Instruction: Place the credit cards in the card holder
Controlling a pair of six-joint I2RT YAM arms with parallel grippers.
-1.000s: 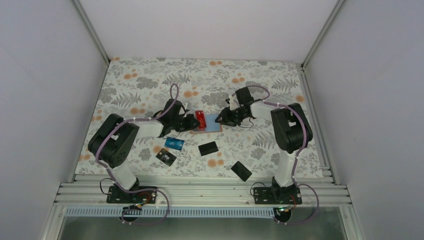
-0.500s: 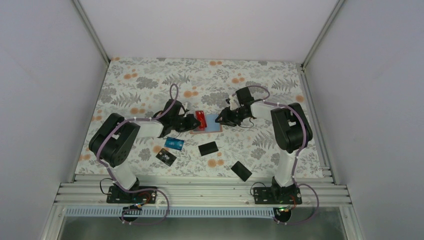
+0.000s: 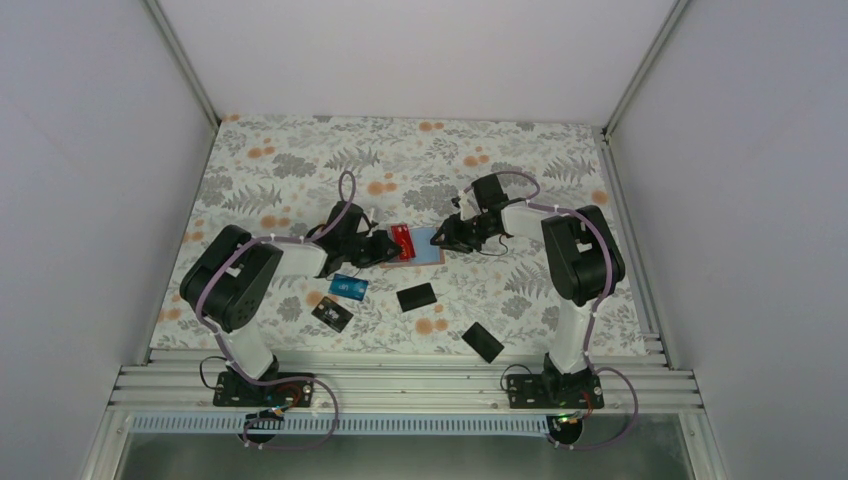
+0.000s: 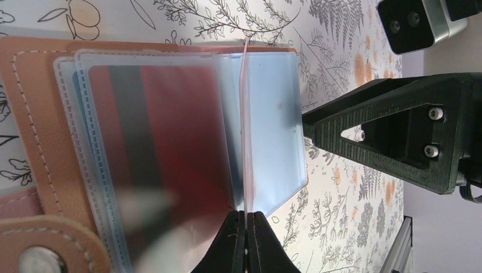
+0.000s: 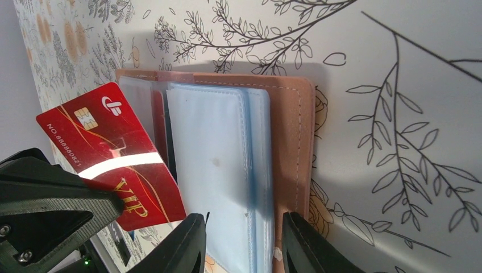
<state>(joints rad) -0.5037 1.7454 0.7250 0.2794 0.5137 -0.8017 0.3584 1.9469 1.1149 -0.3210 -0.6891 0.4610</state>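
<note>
The tan card holder (image 3: pixel 425 254) lies open mid-table, its clear sleeves fanned out. My left gripper (image 3: pixel 388 244) is shut on a red card (image 3: pixel 402 239) and holds it tilted over the holder's left half. In the left wrist view the red card (image 4: pixel 245 114) shows edge-on, pinched between the fingertips (image 4: pixel 245 220), beside the sleeves and the leather (image 4: pixel 34 125). My right gripper (image 3: pixel 443 237) is open. In the right wrist view it (image 5: pixel 244 244) straddles the sleeves and the leather edge (image 5: pixel 293 142), with the red card (image 5: pixel 108 153) to the left.
A blue card (image 3: pixel 348 287) lies near the left arm's forearm. Black cards lie nearer the front edge: one (image 3: pixel 332 314) with pale marks, one (image 3: pixel 416 296) in the middle, one (image 3: pixel 483 342) on the right. The two grippers face each other closely across the holder.
Almost nothing differs. The left arm has shifted very slightly; the red card stays over the holder and the right gripper has not moved.
</note>
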